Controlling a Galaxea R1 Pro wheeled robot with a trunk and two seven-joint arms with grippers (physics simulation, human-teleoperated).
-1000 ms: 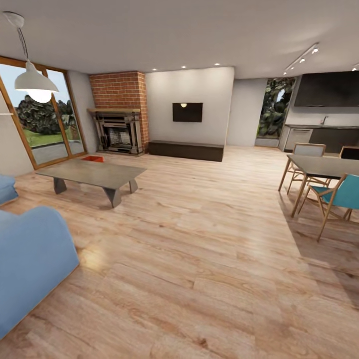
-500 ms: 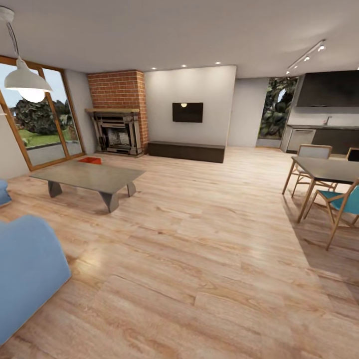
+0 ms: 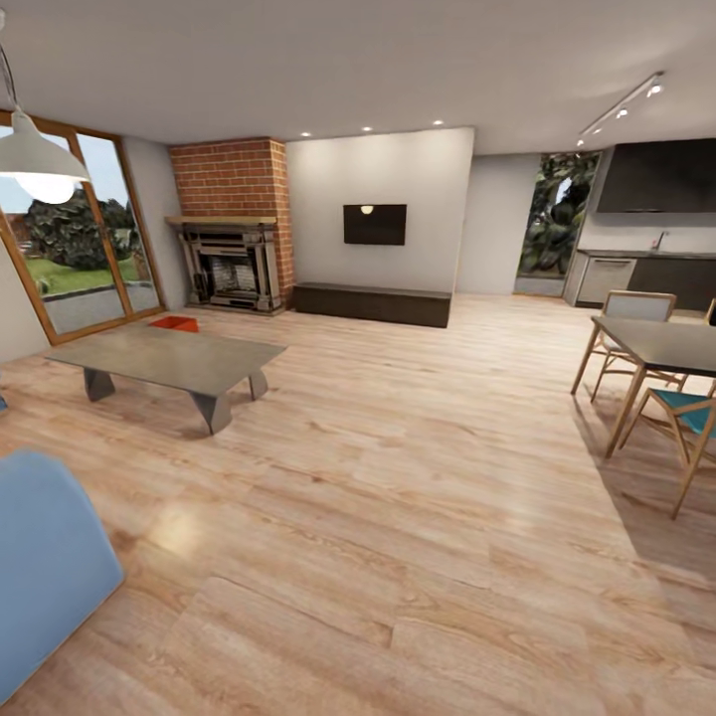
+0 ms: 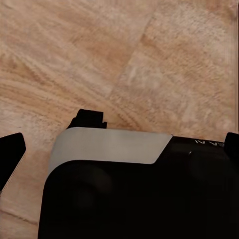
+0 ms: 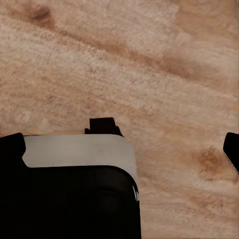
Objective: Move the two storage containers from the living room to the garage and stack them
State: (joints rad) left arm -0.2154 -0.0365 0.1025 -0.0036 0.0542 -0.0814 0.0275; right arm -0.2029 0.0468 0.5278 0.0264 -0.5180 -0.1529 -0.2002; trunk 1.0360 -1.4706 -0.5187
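I am in the living room, which has a light wood-plank floor [image 3: 398,517]. On the floor behind the low grey coffee table [image 3: 164,358], by the glass doors, lies an orange-red storage container [image 3: 176,323]; the table hides part of it. I cannot tell whether this is one container or two. In the left wrist view my left gripper [image 4: 125,144] hangs over the planks with its dark fingertips [image 4: 12,154] far apart and nothing between them. My right gripper [image 5: 123,142] is likewise open and empty above the floor.
A blue sofa [image 3: 45,557] stands at the near left. A dining table [image 3: 666,343] with chairs [image 3: 686,418] is at the right. The brick fireplace [image 3: 231,224], wall TV [image 3: 374,224] and dark console [image 3: 370,301] line the far wall. A pendant lamp [image 3: 35,159] hangs at the upper left.
The whole view has shifted: the camera has moved forward and a little to the right, so sofa, lamp and coffee table slide left. No object has moved.
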